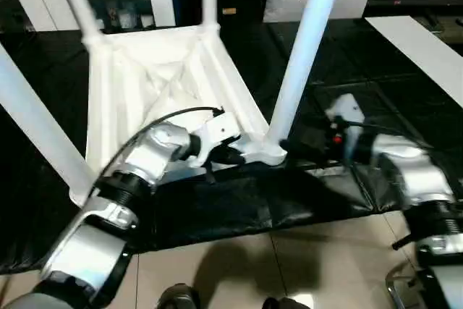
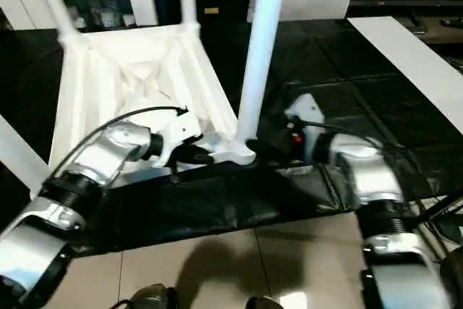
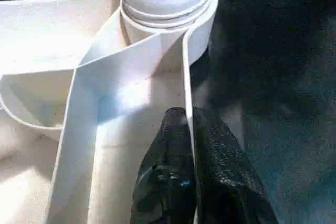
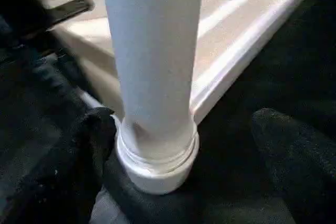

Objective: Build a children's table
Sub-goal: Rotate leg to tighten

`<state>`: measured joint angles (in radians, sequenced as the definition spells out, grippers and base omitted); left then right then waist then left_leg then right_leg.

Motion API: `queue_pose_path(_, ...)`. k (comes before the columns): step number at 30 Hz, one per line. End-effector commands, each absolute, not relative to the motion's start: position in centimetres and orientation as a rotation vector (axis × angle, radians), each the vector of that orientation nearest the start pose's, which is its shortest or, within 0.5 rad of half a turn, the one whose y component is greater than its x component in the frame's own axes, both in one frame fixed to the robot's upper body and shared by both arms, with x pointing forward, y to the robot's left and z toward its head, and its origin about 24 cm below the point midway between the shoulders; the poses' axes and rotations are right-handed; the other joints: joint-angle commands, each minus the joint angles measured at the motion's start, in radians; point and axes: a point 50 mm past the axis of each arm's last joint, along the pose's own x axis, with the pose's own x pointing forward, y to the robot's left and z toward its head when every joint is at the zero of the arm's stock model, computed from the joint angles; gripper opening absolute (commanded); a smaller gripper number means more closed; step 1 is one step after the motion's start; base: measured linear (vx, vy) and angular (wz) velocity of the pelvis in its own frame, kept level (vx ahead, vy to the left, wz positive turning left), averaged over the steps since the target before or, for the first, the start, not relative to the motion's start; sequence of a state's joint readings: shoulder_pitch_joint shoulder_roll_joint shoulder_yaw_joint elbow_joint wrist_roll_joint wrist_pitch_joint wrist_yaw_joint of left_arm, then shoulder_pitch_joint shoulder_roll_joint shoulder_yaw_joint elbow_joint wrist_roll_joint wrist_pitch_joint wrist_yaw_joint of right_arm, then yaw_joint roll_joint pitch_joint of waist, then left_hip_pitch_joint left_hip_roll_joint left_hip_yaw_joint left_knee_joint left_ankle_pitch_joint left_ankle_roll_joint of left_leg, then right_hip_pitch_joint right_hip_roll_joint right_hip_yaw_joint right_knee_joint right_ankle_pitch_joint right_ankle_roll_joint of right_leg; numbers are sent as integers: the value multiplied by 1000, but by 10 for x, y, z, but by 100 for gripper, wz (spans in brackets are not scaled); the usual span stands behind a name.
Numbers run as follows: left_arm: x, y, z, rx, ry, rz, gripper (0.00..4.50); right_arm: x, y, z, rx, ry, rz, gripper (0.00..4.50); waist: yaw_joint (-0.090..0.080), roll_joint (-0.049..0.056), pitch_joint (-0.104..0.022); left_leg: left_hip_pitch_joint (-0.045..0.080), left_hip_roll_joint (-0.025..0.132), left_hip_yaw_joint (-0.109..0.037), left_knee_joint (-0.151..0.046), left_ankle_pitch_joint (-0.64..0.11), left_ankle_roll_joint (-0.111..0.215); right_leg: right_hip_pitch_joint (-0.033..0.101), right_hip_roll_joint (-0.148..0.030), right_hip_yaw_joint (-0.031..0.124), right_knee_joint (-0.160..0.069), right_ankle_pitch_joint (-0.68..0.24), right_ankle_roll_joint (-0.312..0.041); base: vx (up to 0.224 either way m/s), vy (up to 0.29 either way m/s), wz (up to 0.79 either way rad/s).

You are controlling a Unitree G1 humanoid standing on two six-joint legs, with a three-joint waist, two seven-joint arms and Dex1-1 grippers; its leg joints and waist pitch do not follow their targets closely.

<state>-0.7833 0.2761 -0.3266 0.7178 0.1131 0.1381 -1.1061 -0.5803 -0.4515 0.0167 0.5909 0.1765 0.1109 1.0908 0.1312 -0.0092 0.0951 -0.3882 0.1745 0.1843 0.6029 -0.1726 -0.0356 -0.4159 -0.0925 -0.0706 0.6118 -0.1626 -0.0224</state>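
With the left gripper (image 3: pixel 190 145) pinching the upturned table's rim (image 3: pixel 185 77) beside the corner socket (image 1: pixel 265 154), the spread right gripper (image 4: pixel 178 177) flanks the upright leg (image 1: pixel 304 56) seated there.

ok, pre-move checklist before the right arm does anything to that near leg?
1. Tabletop lies underside up on the black mat: ok.
2. Near leg stands in its corner socket: ok. Whether it is fully seated: cannot tell, ridges show at the joint in both wrist views.
3. Left gripper pinches the tabletop's side wall next to that socket: ok.
4. Right gripper open, fingers either side of the leg's base: ok. One finger is against the socket; contact by the other: cannot tell.
5. Other three legs up in their corners: ok, seating cannot tell.
6. Left arm's cable hangs loose over the tabletop: ok.
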Motion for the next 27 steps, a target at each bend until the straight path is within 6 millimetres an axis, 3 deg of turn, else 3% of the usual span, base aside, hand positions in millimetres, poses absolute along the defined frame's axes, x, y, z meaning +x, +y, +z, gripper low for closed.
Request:
queue_pose_path(1,342,86,79,565,405,-1358,0,331,-194,91,-163,215,1020,448,-3,-1,-97,23,58,-16,-65,-168,77,62,-67,43,-62,-148,-274,0,0,0)
queue_pose_path(6,340,87,78,575,404,-1378,0,329,-196,91,-158,221,1045,448,7,-1,-100,26,59,-17,-65,-162,65,59,-68,43,-61,-155,-272,0,0,0)
queue_pose_path(9,326,92,73,612,430,-1549,0,319,-199,91,-179,247,1171,448,15,-5,-106,21,62,-18,-62,-142,82,66,-70,42,-54,-122,-271,0,0,0)
queue_pose_path(11,318,96,70,620,449,-1630,0,313,-198,90,-177,264,1240,448,14,-1,-105,21,60,-15,-62,-143,87,62,-68,42,-55,-115,-279,0,0,0)
queue_pose_path(15,315,99,70,628,449,-1656,0,309,-196,87,-149,272,1298,413,19,1,-100,27,63,-15,-65,-191,73,57,-69,42,-65,-201,-267,0,0,0)
queue_pose_path(17,314,100,69,632,447,-1666,0,308,-195,85,-136,282,1314,393,19,-5,-95,30,64,-16,-71,-235,51,53,-72,43,-73,-291,-243,0,0,0)
queue_pose_path(19,313,100,70,632,446,-1673,0,307,-193,85,-133,281,1328,378,18,-4,-96,32,64,-19,-73,-257,32,53,-74,43,-77,-340,-225,0,0,0)
queue_pose_path(23,312,102,68,634,452,-1679,0,305,-187,86,-91,278,1385,339,13,-4,-97,31,63,-20,-74,-253,29,53,-73,44,-78,-340,-216,0,0,0)
queue_pose_path(27,311,102,68,634,452,-1682,0,303,-184,85,-78,284,1411,316,14,-3,-101,30,63,-18,-71,-214,40,53,-71,44,-71,-282,-227,0,0,0)
